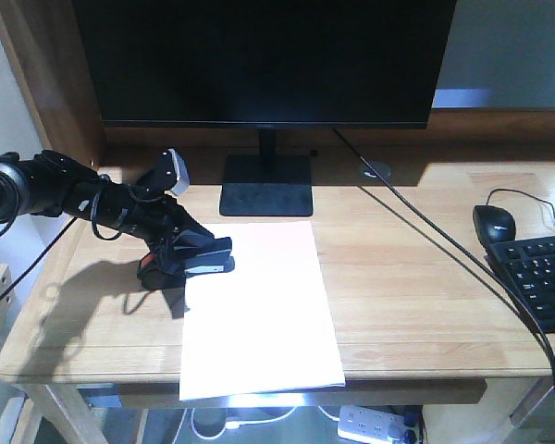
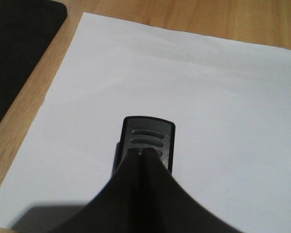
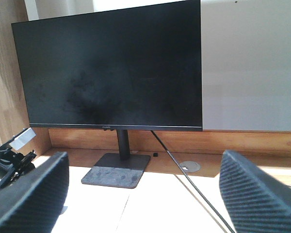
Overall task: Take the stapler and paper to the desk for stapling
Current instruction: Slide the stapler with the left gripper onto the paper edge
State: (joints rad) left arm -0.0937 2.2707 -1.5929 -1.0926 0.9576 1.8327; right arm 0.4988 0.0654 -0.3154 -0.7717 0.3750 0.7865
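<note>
The white paper (image 1: 259, 314) lies lengthwise on the light wooden desk (image 1: 425, 277), in front of the monitor base. The black stapler (image 1: 211, 256) sits at the sheet's left edge, its orange-red end pointing left off the paper. My left gripper (image 1: 187, 245) reaches in from the left and rests on top of it. In the left wrist view the left gripper (image 2: 145, 153) is shut, its tips together on the stapler (image 2: 149, 133) over the paper (image 2: 208, 121). In the right wrist view my right gripper (image 3: 143, 204) hangs open above the desk, with nothing between its fingers (image 3: 29, 194).
A large black monitor (image 1: 259, 55) on a square base (image 1: 266, 185) stands at the back. A black mouse (image 1: 493, 222) and keyboard (image 1: 546, 277) lie at the right. A black cable (image 1: 425, 227) crosses the desk diagonally. A wooden side panel (image 1: 46, 74) rises at the left.
</note>
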